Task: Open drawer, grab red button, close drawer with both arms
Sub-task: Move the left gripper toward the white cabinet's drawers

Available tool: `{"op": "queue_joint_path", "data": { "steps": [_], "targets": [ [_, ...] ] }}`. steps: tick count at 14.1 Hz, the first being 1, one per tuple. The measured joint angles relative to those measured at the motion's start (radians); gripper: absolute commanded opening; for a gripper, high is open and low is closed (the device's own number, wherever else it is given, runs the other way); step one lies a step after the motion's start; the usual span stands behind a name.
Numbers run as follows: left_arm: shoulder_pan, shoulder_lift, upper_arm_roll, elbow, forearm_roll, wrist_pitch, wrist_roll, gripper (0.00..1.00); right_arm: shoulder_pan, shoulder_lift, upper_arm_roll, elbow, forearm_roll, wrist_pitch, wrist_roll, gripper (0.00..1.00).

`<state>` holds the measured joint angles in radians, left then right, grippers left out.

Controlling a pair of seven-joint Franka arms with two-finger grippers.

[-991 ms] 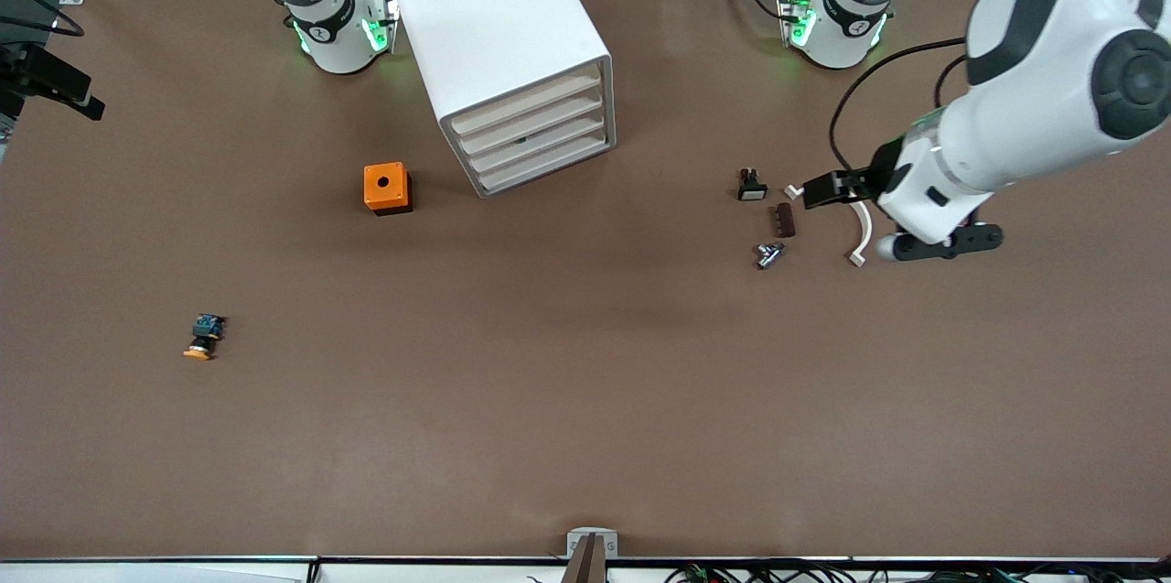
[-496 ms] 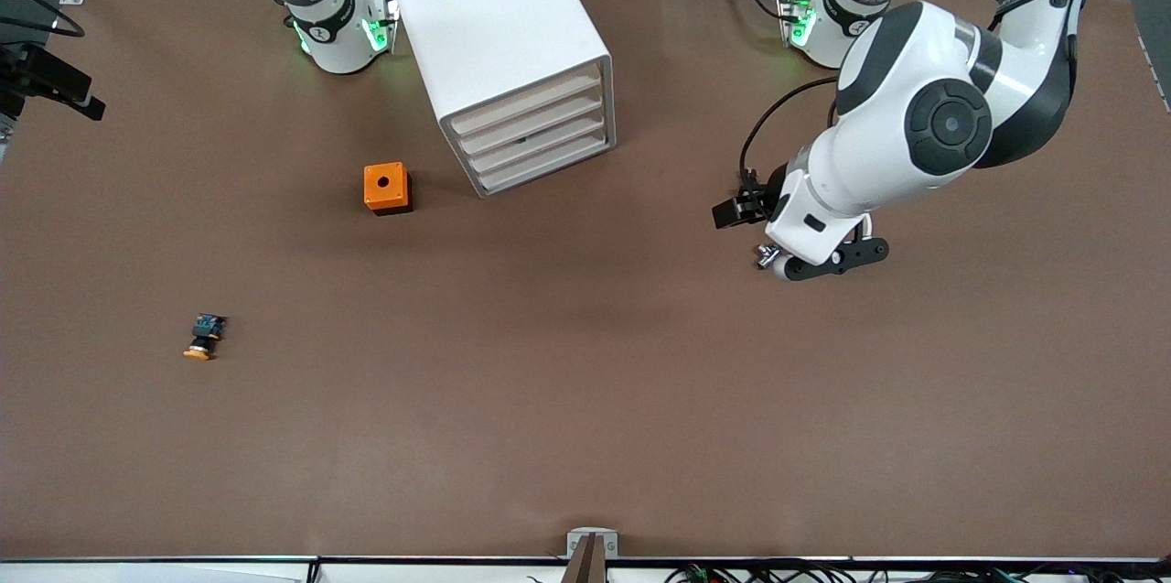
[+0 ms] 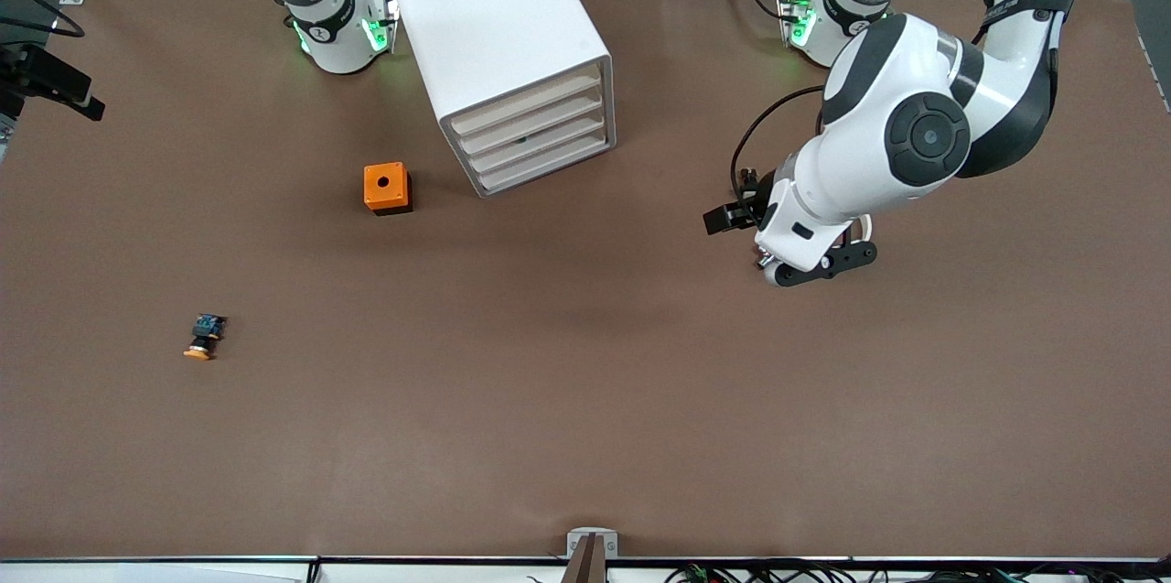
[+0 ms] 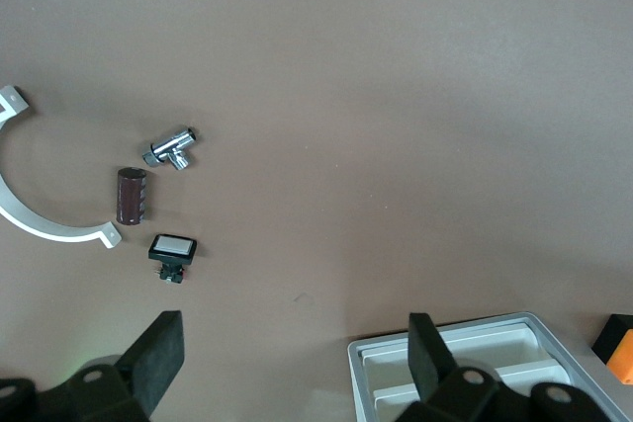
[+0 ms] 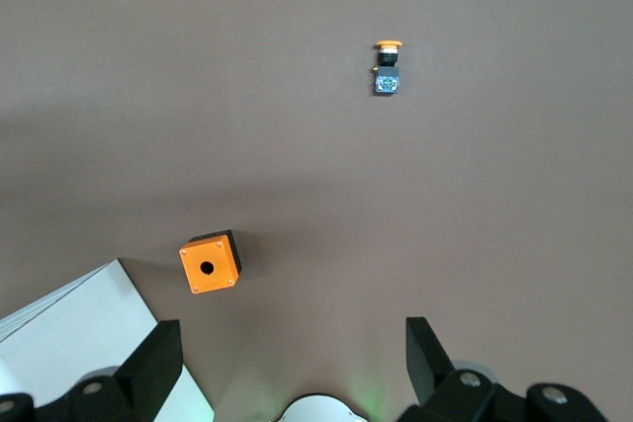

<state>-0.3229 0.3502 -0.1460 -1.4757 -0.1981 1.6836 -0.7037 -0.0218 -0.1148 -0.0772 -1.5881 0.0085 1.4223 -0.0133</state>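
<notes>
White arms, black joints, green lights

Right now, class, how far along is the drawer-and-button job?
Done: nothing; all four drawers of the white cabinet are shut. In hand: the left gripper hangs open and empty near the chrome fitting; the right gripper hangs open and empty high above the table. To do: open a drawer, take the button, which lies on the table, close the drawer.
</notes>
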Motion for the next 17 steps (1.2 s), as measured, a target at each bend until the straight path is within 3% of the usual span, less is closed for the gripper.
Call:
{"op": "queue_joint_path", "data": {
  "steps": [10, 17],
  "targets": [
    [-0.057, 0.074, 0.0, 0.05, 0.0, 0.004, -0.314, 1.0, 0.0, -0.011, 0.0, -0.018, -0.019, 0.035, 0.0, 1.0],
    [-0.066, 0.084, 0.002, 0.058, -0.024, 0.004, -0.732, 1.0, 0.0, -0.042, 0.0, -0.058, -0.023, 0.05, 0.0, 1.0]
  ]
}}
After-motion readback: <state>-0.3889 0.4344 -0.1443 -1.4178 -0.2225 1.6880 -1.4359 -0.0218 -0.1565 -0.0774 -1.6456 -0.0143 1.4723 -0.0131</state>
